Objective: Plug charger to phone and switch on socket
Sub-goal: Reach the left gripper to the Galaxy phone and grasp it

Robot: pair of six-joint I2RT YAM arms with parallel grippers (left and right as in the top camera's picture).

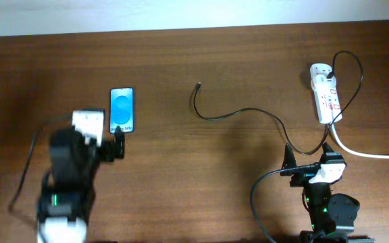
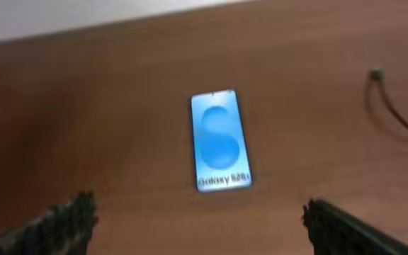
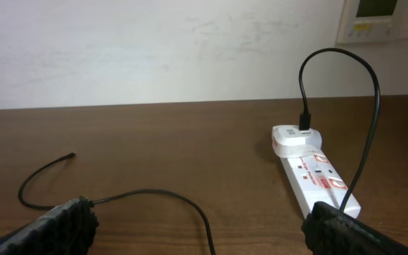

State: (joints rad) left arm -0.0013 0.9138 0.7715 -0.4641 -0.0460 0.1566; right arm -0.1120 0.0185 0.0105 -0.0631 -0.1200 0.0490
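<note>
Left gripper [image 1: 117,146]: jaws spread wide, holding nothing, hovering near the table's left edge just on the near side of the phone [image 1: 121,109].
Right gripper [image 1: 308,156]: jaws wide apart, empty, by the near edge toward the right corner.
Phone: flat on the table [image 1: 181,182], left of centre, blue screen lit; the blurred black text seems to read "Galaxy S25".
Charger [image 1: 215,119]: plugged through a white adapter [image 3: 295,139] at the socket's far end. The cable loops past the right gripper, and its free tip [image 1: 199,85] lies mid-table, well apart from the phone.
Socket [image 1: 325,94]: near the far right corner, with its white cord [image 1: 370,154] running to the right edge.
</note>
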